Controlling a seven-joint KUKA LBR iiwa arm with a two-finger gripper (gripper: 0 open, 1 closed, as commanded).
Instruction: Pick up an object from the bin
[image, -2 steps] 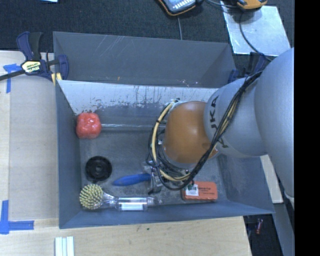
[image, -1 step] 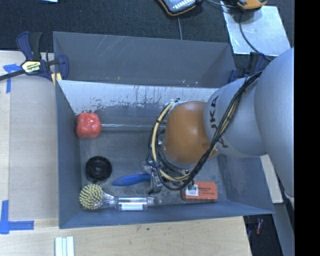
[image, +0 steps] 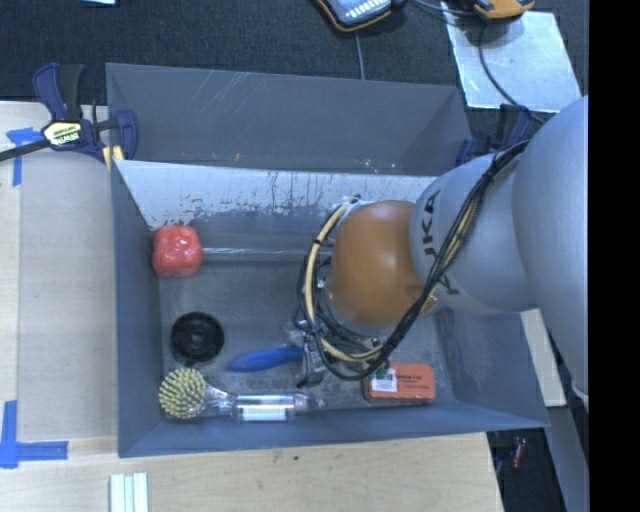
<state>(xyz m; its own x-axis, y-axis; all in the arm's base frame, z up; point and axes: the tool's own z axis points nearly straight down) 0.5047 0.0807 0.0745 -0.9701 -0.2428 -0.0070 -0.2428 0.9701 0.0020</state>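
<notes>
Camera view: end effector (image: 312, 365) low near bin's (image: 135, 300) front wall; grip state cannot be told (wrist cover (image: 372, 262) hides it). Nearest obj: blue stick-like piece (image: 265, 358), just beside it to view's left, long axis approx. left-right. Orange box (image: 402, 383) on opp. side.

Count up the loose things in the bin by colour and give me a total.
Red: 1, round lump, back left
Black: 1, round disc, left
Blue: 1, slim piece, near the middle
Orange: 1, flat labelled box, front right
Tan bristles with clear handle: 1, brush, front left
Total: 5
</notes>
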